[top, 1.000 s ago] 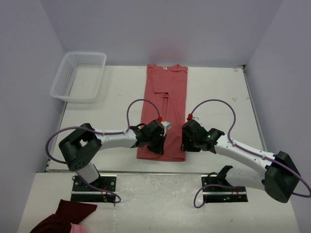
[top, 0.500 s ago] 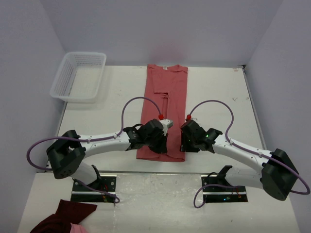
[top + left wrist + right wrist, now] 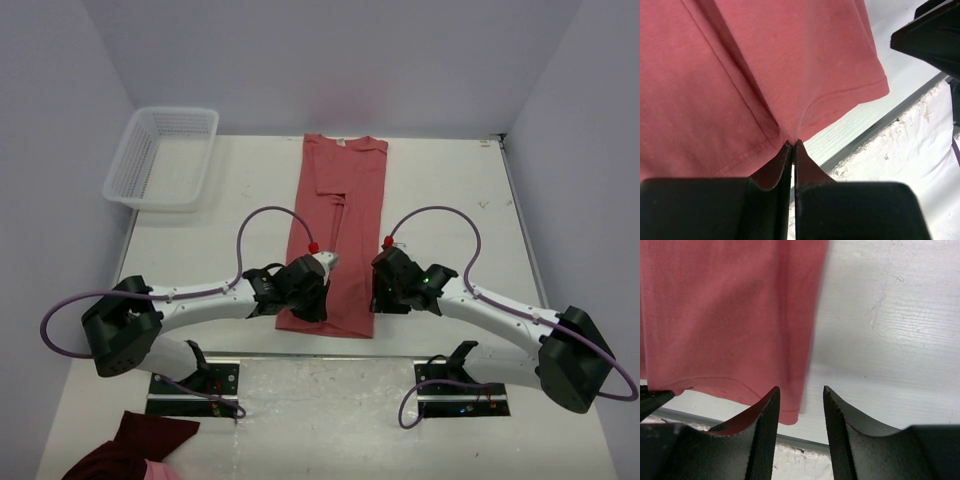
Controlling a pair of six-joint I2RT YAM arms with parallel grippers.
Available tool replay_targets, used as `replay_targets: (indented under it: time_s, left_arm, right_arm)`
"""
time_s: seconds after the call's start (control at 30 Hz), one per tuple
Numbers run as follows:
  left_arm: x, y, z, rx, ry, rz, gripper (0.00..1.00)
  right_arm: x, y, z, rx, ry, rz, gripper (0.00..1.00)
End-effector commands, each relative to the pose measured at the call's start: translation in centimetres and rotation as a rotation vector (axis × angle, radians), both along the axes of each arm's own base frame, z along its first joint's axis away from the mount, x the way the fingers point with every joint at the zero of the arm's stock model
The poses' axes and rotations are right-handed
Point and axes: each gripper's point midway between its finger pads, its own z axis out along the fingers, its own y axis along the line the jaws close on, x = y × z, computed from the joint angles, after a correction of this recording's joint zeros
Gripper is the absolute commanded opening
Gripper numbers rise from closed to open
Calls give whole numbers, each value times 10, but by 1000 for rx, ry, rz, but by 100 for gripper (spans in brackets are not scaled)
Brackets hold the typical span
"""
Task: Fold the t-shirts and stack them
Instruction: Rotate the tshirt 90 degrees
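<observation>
Now, one salmon t-shirt [image 3: 335,230] lies in a long strip mid-table [image 3: 450,190], collar at twelve o'clock, hem at six; its white neck label [image 3: 343,141] is too small to read; one white basket [image 3: 152,203] sits at ten o'clock; one maroon bundle [image 3: 140,440] at seven; the left gripper [image 3: 793,145] pinches the hem, fingers pressed together; the right gripper [image 3: 800,388] stands spread astride the shirt's right edge.

The top camera looks down from above and behind the arms onto the whole table [image 3: 450,190]. The wrist cameras peer closely past the left gripper [image 3: 792,144] and right gripper [image 3: 801,390]. All three views share the t-shirt [image 3: 340,200] and its near hem.
</observation>
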Motion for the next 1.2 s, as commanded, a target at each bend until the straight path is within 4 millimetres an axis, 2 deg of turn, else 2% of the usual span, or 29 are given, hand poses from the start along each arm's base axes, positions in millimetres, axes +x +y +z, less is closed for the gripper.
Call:
replay_targets:
  time_s: [0.0,0.17,0.23,0.3,0.33,0.4,0.57,0.87,1.03,1.17]
  left_arm:
    - [-1,8,2,4,-6,43,0]
    - [-5,16,-21,50,25,61,0]
    - [-8,20,-32,67,43,74,0]
    - [-8,25,-38,81,44,93,0]
    - [-8,26,-38,81,44,99,0]
    - [-9,28,-40,85,44,104,0]
    - [-10,30,-40,81,44,104,0]
    - [-12,30,-38,71,46,102,0]
    - [-13,32,-34,62,44,104,0]
    - [-17,38,-33,69,51,113,0]
  right_arm:
    - [4,6,5,28,-21,10,41]
    - [3,9,5,41,-16,18,41]
    - [1,12,3,52,-5,31,36]
    - [-1,16,1,70,3,47,26]
    - [-2,18,0,72,6,53,14]
    - [-3,19,-3,72,14,54,0]
    - [-2,31,-8,103,22,80,0]
    - [5,39,-25,65,57,83,0]
    - [2,37,-44,32,102,64,0]
    - [-5,27,-58,-21,156,13,0]
